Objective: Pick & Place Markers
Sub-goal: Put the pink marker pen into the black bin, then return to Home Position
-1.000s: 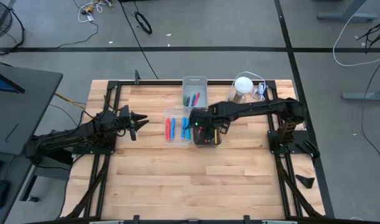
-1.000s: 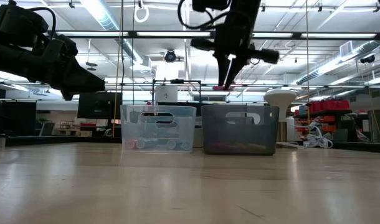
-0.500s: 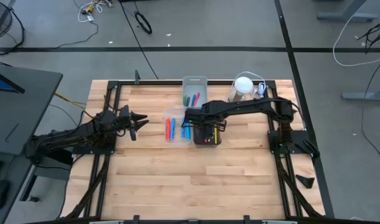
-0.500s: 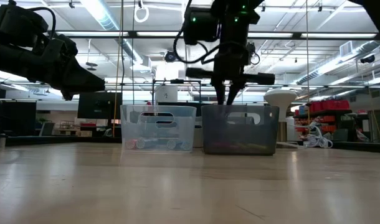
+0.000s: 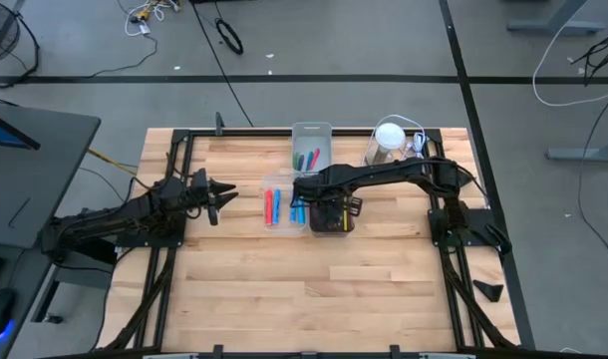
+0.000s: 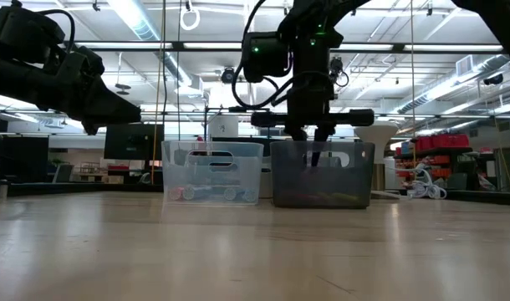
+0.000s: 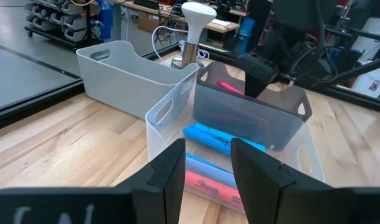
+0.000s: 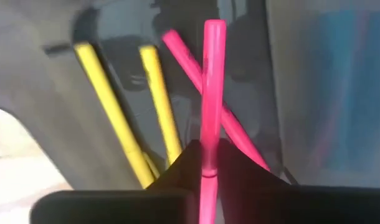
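"Sharpie" script on pink marker [image 7: 210, 184] in clear bin [image 7: 171, 109]

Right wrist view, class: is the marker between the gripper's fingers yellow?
No. The marker held by the right gripper is pink; two yellow markers lie in the dark bin below.
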